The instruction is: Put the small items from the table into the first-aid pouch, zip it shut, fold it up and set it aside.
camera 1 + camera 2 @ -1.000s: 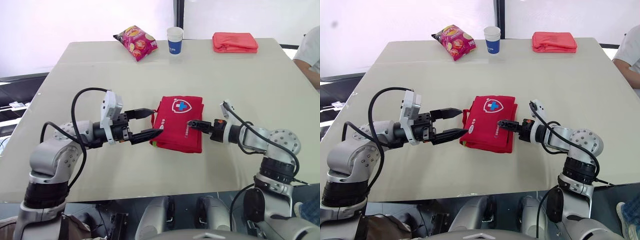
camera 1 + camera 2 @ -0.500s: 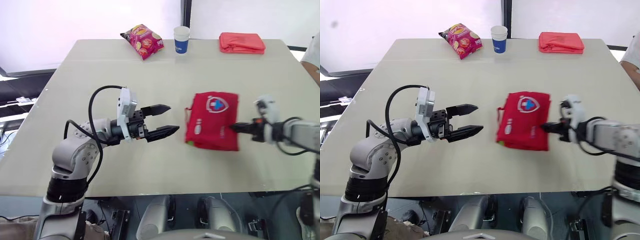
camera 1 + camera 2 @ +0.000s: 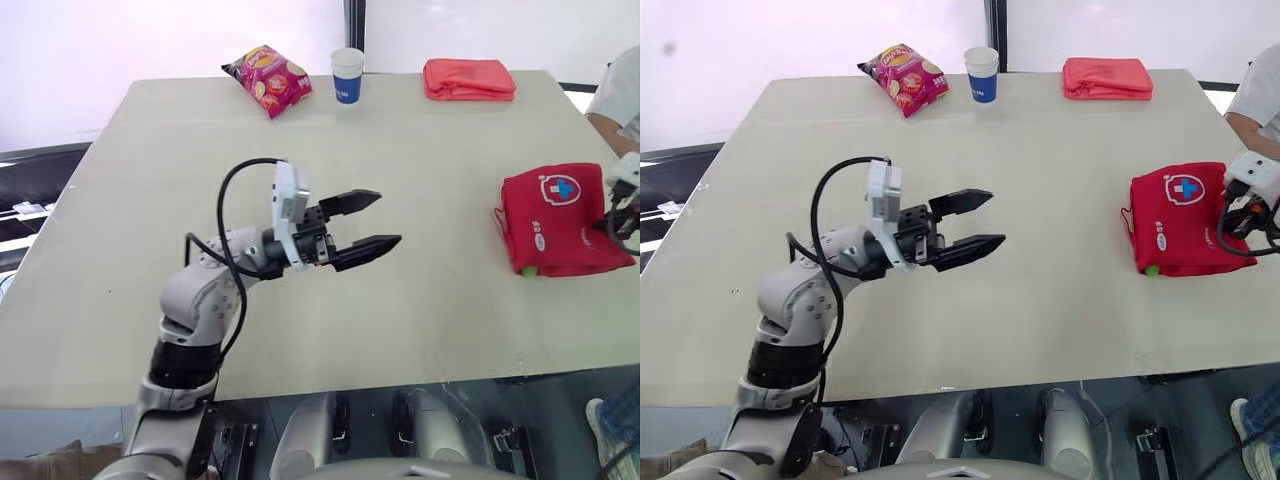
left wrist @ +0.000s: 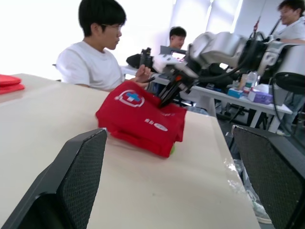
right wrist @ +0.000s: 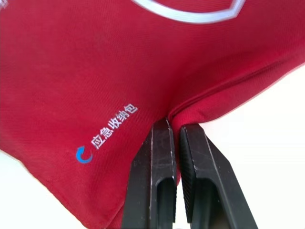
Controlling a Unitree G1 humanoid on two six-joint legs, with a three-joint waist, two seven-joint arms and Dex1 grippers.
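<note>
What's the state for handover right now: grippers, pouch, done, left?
Left gripper: open, holding nothing, above the middle of the table.
Right gripper: shut on an edge of the first-aid pouch.
Pouch: folded, held up at a tilt near the table's right edge. Something green peeks out at its near corner. The zip cannot be seen.
Done: the fold, apparently, and the pouch is off to the side.
Left: confirm the zip, release the pouch, pull the right arm back.
</note>
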